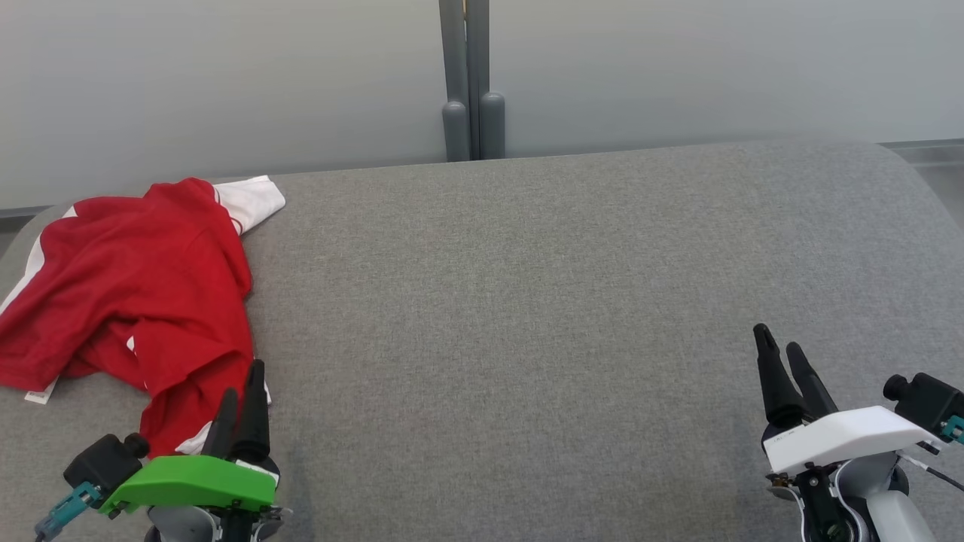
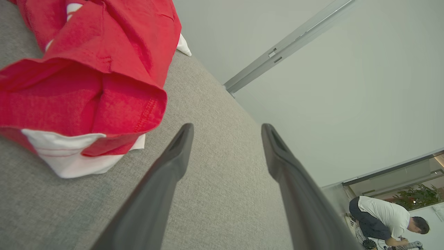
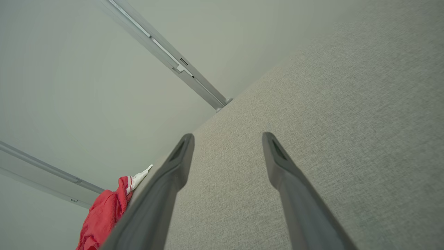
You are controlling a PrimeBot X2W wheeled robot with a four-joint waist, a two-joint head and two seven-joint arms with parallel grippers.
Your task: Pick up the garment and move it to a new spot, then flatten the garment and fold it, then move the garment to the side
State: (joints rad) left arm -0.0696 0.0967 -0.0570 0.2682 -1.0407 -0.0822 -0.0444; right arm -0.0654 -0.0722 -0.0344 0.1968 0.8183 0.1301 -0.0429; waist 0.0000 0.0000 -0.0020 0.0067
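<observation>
The garment (image 1: 135, 286) is a red shirt with white trim, lying crumpled at the far left of the grey table (image 1: 527, 301). My left gripper (image 1: 245, 380) hovers at the garment's near right corner, fingers open and empty. In the left wrist view the garment (image 2: 86, 69) bulges just left of that gripper (image 2: 227, 130), its hem near the left fingertip. My right gripper (image 1: 777, 339) stands open at the lower right, far from the cloth. From the right wrist the garment (image 3: 104, 211) is small at the lower left, beyond the open right gripper (image 3: 227, 139).
A grey post (image 1: 471, 83) stands against the pale wall behind the table's far edge. In the left wrist view a person (image 2: 385, 218) in a white top bends over in the background at the lower right. Bare grey fabric spans the table's middle and right.
</observation>
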